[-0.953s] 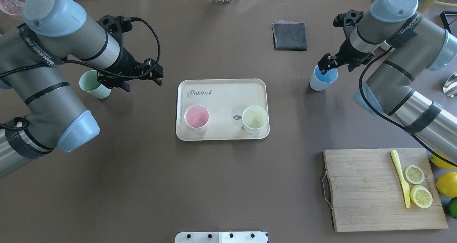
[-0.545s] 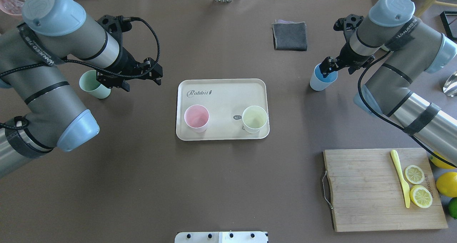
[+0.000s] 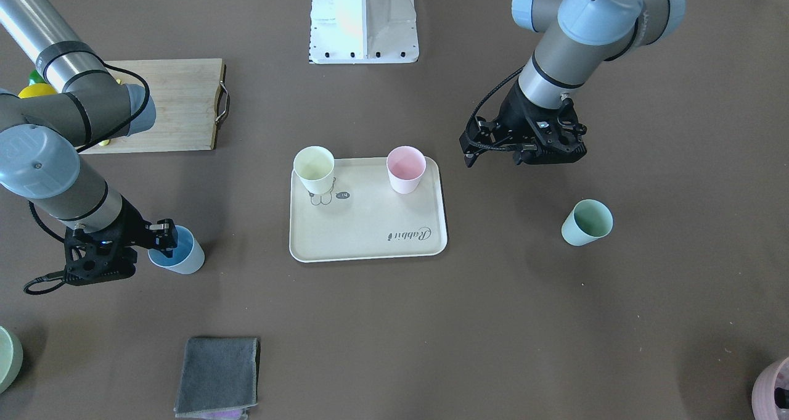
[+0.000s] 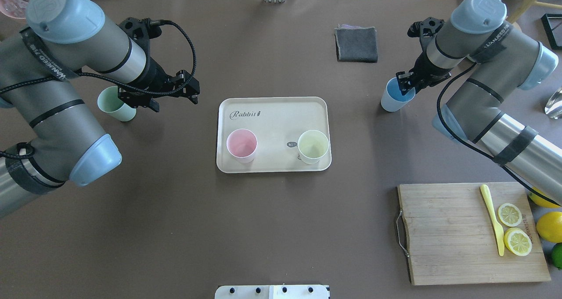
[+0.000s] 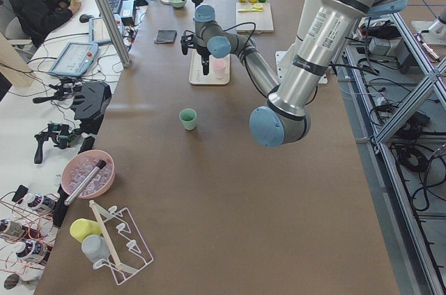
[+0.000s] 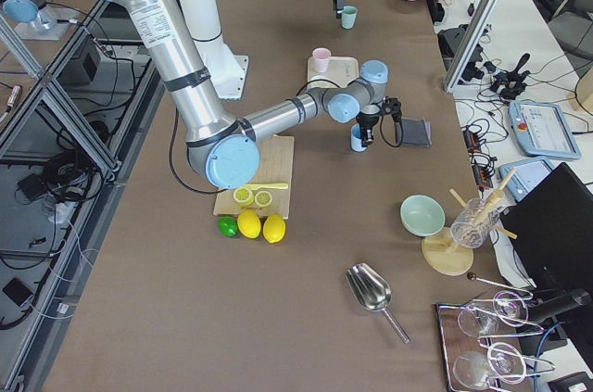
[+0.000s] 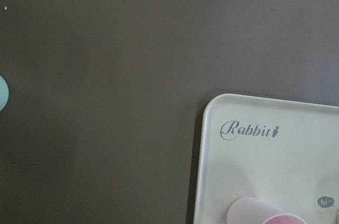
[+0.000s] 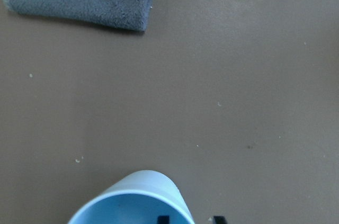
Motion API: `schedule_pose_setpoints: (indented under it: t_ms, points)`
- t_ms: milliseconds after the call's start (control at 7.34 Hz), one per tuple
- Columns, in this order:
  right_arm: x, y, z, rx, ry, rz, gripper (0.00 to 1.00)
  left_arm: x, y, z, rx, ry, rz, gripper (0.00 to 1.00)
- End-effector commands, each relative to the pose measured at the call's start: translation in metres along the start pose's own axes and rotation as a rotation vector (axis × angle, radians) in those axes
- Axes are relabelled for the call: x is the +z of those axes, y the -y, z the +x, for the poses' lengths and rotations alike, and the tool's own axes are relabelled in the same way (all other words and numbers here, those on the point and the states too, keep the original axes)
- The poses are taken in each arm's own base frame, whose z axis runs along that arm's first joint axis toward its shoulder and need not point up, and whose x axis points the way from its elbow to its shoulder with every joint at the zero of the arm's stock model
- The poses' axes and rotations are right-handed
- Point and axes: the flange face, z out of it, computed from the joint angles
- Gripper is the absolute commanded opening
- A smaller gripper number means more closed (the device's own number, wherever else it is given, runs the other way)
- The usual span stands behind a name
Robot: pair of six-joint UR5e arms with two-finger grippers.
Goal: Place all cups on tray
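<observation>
The cream tray (image 4: 272,114) lies mid-table. A pink cup (image 4: 241,145) and a pale yellow cup (image 4: 313,146) stand upright on it. The light blue cup (image 4: 395,100) stands on the table right of the tray. My right gripper (image 4: 405,86) is closing on its rim; in the right wrist view one fingertip (image 8: 163,218) is inside the cup (image 8: 127,203), the other outside. The mint green cup (image 4: 115,104) stands left of the tray. My left gripper (image 4: 175,103) is open and empty above the table between that cup and the tray.
A folded grey cloth (image 4: 356,44) lies behind the blue cup. A wooden cutting board (image 4: 448,237) with lemon slices and a yellow knife is at the front right, with whole lemons beside it. A pale green bowl (image 3: 7,358) and a mauve pot (image 3: 773,386) sit at the far corners.
My right gripper has come down slightly and begun closing on the blue cup's rim. The left arm has barely moved. No cup has moved.
</observation>
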Motion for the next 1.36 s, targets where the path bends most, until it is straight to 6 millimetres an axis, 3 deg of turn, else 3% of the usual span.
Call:
schedule_pose_setpoints:
  t_ms: [0, 136, 272, 408, 545, 817, 953, 1089, 1225]
  points:
    - [-0.031, -0.006, -0.019, 0.001, 0.047, 0.025, 0.0, -0.001, 0.0, 0.0, 0.001, -0.002, 0.001, 0.97]
    - [-0.062, -0.004, -0.022, 0.026, 0.075, 0.002, 0.0, -0.002, 0.0, 0.001, 0.001, -0.003, 0.001, 0.97]
    - [-0.096, -0.007, -0.039, 0.033, 0.085, -0.001, 0.0, -0.002, 0.0, 0.0, 0.001, -0.003, 0.003, 0.97]
    - [-0.116, 0.0, -0.066, 0.035, 0.088, -0.01, 0.0, -0.006, 0.004, -0.002, -0.003, -0.004, 0.01, 0.97]
    - [-0.122, 0.001, -0.095, 0.065, 0.1, -0.013, 0.0, -0.009, 0.009, -0.005, 0.001, 0.0, 0.018, 0.97]
    - [-0.109, -0.011, -0.172, 0.109, 0.103, -0.006, 0.0, -0.014, 0.028, -0.038, 0.099, 0.041, 0.032, 0.97]
    - [-0.091, -0.002, -0.209, 0.14, 0.074, -0.002, 0.0, -0.024, 0.041, -0.066, 0.126, 0.06, 0.047, 0.97]
    - [-0.07, 0.0, -0.226, 0.126, 0.069, 0.003, 0.0, -0.026, 0.046, -0.085, 0.135, 0.059, 0.024, 0.97]
    - [-0.044, 0.0, -0.231, 0.134, 0.071, 0.016, 0.0, -0.03, 0.05, -0.098, 0.133, 0.062, 0.024, 0.97]
